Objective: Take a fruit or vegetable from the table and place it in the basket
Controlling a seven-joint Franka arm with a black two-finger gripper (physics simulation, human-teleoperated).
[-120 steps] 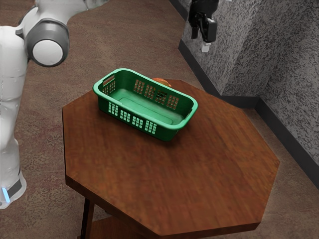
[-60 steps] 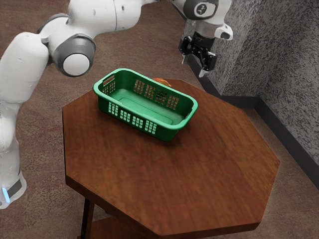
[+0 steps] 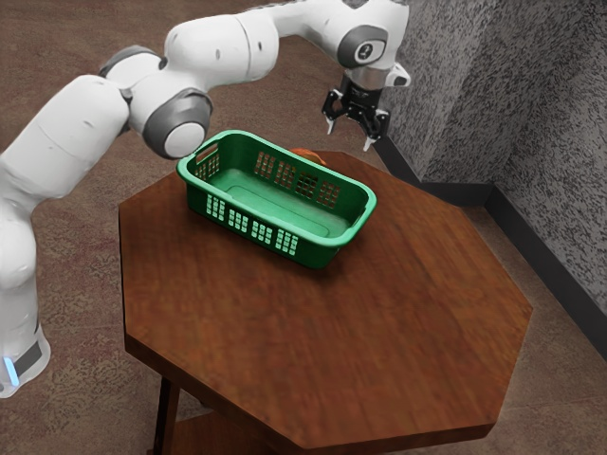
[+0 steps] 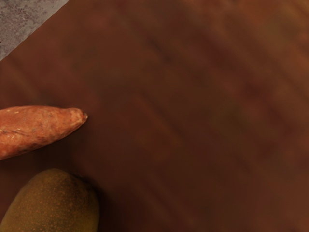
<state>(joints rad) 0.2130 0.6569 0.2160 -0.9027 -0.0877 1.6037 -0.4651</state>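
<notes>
In the wrist view we see an orange-red vegetable with a tapered tip and wrinkled skin (image 4: 38, 128), and it lies on the counter of brown wood with straight sides (image 3: 427, 322). Just beside it is a rounded fruit or vegetable of yellow-brown speckled skin (image 4: 53, 205); a narrow strip of the dark wood lies between the two. In the exterior view, a small orange shape (image 3: 308, 154) appears behind the far long wall of the green plastic basket with holes in its walls (image 3: 321, 254), which covers a part of it. The basket stands upright on the counter, and its inner floor is well visible to us.

Our black two-finger hand (image 3: 350, 135) is in the air, pointing down, with its fingers wide apart and holding nothing. It is toward the exterior view's right of the orange shape. Our white arm with grey joints (image 3: 223, 49) reaches from the exterior view's left. Beyond the counter stands a grey speckled wall (image 3: 541, 123).
</notes>
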